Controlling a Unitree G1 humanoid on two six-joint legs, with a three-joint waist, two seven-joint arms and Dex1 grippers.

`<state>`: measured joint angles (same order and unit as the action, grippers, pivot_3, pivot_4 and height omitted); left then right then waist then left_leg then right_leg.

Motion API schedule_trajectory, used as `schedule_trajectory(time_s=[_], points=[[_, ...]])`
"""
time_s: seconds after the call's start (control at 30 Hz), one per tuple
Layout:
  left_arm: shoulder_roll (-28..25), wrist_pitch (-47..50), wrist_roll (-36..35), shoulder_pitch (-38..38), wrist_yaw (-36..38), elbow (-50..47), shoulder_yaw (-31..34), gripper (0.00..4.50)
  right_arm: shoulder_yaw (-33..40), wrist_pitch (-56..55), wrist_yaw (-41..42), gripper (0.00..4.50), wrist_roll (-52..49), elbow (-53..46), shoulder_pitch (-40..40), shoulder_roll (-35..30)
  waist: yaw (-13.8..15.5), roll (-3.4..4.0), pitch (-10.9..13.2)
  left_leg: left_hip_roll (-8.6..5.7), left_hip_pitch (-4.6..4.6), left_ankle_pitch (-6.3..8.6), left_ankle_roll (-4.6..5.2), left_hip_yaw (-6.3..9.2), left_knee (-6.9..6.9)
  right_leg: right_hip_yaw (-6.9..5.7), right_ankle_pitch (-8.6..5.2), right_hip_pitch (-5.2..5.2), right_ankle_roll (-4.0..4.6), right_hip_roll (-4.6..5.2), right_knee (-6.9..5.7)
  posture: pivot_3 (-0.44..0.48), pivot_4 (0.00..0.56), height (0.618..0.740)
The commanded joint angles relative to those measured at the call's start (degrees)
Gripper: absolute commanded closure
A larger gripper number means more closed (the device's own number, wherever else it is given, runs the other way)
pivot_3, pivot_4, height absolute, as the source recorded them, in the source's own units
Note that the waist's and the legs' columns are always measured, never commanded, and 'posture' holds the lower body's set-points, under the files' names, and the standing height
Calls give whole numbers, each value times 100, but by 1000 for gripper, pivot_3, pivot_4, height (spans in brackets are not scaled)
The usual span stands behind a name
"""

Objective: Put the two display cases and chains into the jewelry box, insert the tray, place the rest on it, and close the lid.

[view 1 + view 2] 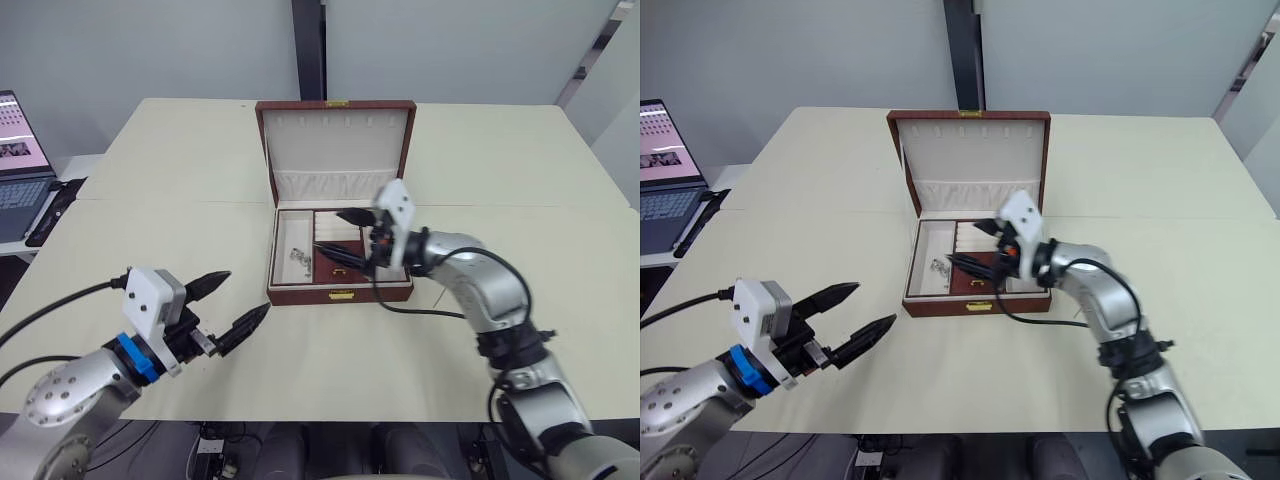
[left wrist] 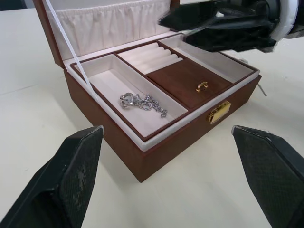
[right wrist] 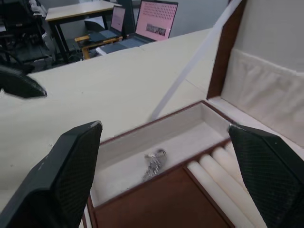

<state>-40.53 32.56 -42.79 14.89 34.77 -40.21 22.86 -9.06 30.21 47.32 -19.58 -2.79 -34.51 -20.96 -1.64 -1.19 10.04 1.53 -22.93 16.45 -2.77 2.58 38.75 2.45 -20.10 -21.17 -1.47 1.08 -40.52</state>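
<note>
Left gripper (image 1: 232, 300) is nearest the camera, hanging over the bare desk (image 1: 160, 180) in front of the jewelry box (image 1: 340, 293), jaws spread wide and holding nothing. Right gripper (image 1: 337, 232) sits low over the box's middle, jaws also wide apart and empty.

So the tray (image 2: 187, 81) looks seated in the box already, with a small heap of silver chain (image 2: 142, 101) lying in its left compartment. Lid (image 1: 338, 150) is up, standing nearly vertical. I can't spot the display cases anywhere, so my guess is they're underneath.

What worries me: the right arm is parked between lid and tray, so closing now could trap it. Also, swinging the lid from one corner might skid the whole box across the desk, since nothing's bracing it.
</note>
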Motion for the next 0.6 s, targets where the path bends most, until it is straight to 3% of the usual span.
schedule_trajectory(time_s=[0.03,0.3,0.6], points=[[-163,18,-123,-252,220,192,62,0,570,-484,422,14,-134,70,196,-516,-8,-1,3,1,0,0,0,0,0,-1,0,1,0,0,6,0,150,740],[-750,-200,182,-720,1014,1504,538,0,1758,-1443,1257,14,-180,728,1326,-1953,-30,8,13,11,2,0,1,-9,-5,5,0,-3,0,-6,5,0,150,740],[-1263,-763,683,-700,1831,2948,1174,0,2513,-1567,1654,14,-248,1187,2177,-2822,-28,14,21,12,6,0,1,-20,-5,5,0,-2,0,-5,3,0,150,740]])
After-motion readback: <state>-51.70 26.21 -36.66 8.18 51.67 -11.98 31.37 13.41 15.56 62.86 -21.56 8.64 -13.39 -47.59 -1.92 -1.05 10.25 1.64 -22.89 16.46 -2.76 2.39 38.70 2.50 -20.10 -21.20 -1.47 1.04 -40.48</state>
